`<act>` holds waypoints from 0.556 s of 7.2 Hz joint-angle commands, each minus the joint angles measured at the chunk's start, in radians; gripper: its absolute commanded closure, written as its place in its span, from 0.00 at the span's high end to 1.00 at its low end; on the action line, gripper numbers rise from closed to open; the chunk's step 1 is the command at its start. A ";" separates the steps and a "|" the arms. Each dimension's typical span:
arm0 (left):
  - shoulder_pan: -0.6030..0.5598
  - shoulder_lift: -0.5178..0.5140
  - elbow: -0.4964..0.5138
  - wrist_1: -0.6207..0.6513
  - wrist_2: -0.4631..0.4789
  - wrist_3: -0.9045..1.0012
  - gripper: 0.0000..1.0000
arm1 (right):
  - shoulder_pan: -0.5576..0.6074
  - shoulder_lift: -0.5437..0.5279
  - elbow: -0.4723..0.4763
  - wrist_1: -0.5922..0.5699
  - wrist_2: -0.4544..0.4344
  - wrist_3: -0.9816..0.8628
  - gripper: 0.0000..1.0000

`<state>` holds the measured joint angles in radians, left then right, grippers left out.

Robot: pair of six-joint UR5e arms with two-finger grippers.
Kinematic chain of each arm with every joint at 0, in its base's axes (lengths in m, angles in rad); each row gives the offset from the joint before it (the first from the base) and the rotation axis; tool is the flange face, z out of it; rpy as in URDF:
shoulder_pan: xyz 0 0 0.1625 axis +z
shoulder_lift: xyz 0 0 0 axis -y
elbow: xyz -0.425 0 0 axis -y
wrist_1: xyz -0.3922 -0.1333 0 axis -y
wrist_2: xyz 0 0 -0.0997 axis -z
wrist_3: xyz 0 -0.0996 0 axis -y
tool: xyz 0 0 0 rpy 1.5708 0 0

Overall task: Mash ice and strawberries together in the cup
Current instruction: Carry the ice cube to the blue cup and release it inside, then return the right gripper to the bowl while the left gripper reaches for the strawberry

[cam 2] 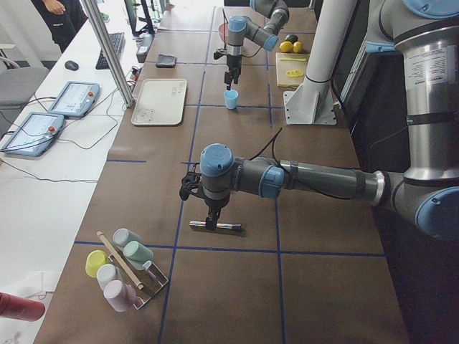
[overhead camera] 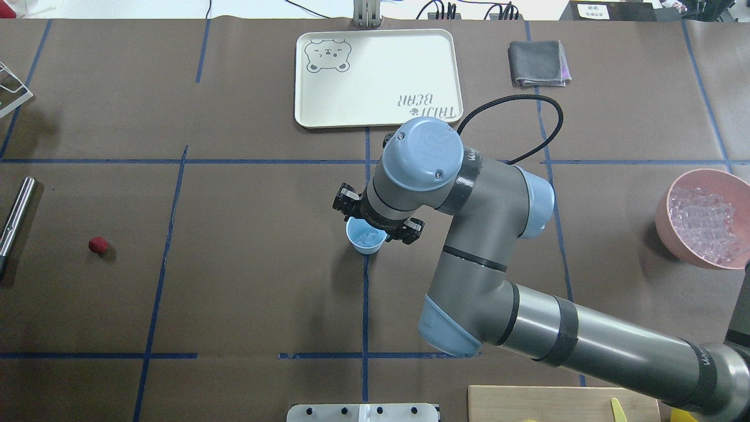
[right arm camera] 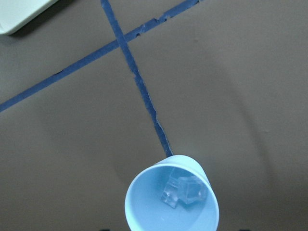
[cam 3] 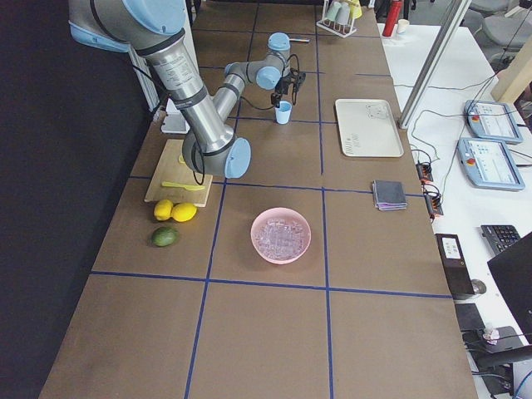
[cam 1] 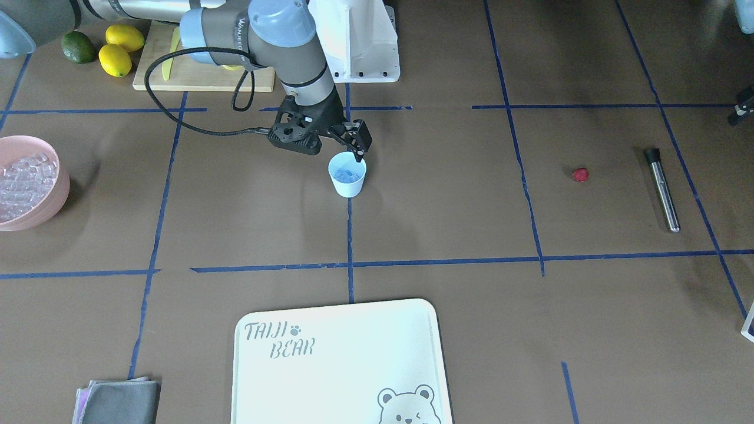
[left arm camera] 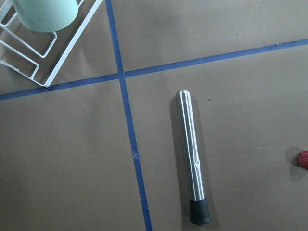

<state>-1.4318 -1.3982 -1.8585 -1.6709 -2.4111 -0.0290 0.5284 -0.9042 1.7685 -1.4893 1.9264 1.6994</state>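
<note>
- At table centre, the right gripper (overhead camera: 379, 215) is hovering, jaws spread wide, over the cup (overhead camera: 366, 237) holding ice (right arm camera: 185, 190)
- The strawberry (overhead camera: 98, 245) is lying well apart at the cup's nine o'clock, seen from overhead
- The left gripper (cam 2: 211, 215) is hanging over the muddler (left arm camera: 192, 159), likely to fetch it; its spread cannot be told

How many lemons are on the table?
2, both between the avocado and the cutting board: one lemon, the other lemon beside it. The right arm hides part of the board.

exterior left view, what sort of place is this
Probably a robotics lab: brown paper-covered table gridded with blue tape, two grey control pendants on a white side desk.
</note>
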 commanded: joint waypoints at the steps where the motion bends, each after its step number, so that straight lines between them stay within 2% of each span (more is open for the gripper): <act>1: 0.139 -0.009 0.004 -0.149 -0.022 -0.183 1.00 | 0.143 -0.213 0.223 -0.046 0.127 -0.109 1.00; 2: 0.196 -0.009 0.016 -0.244 -0.019 -0.350 1.00 | 0.244 -0.317 0.291 -0.061 0.226 -0.224 1.00; 3: 0.293 -0.027 0.018 -0.306 0.015 -0.491 1.00 | 0.319 -0.408 0.330 -0.062 0.279 -0.336 1.00; 4: 0.403 -0.051 0.022 -0.349 0.129 -0.614 1.00 | 0.381 -0.497 0.365 -0.062 0.320 -0.445 1.00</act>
<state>-1.1529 -1.4248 -1.8417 -1.9515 -2.3792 -0.4810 0.8221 -1.2868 2.0810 -1.5479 2.1827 1.3906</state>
